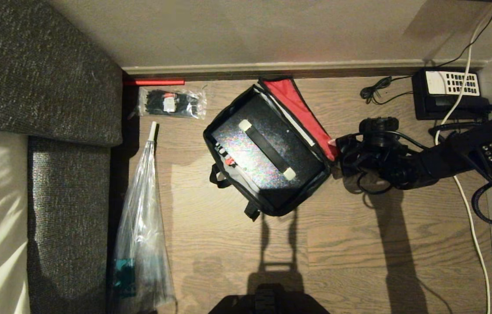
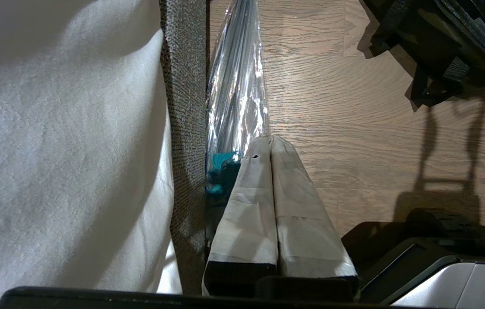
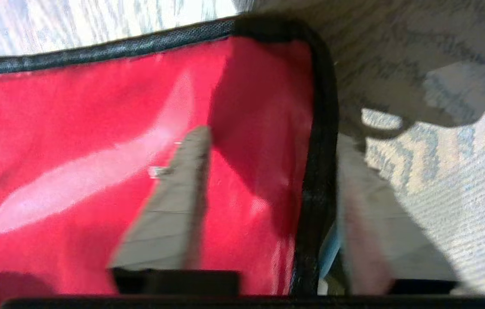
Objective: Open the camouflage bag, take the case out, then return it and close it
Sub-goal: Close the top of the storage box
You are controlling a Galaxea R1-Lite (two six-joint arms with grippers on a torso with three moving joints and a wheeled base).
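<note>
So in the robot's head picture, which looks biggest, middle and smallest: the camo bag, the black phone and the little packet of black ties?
1. camouflage bag, clearly the biggest.
2. black phone, in the middle.
3. packet of black ties, the smallest.

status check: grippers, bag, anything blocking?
Right gripper open, fingers straddling the lid edge. Left gripper shut, parked by the sofa. Bag open, case inside. Nothing in the way.
</note>
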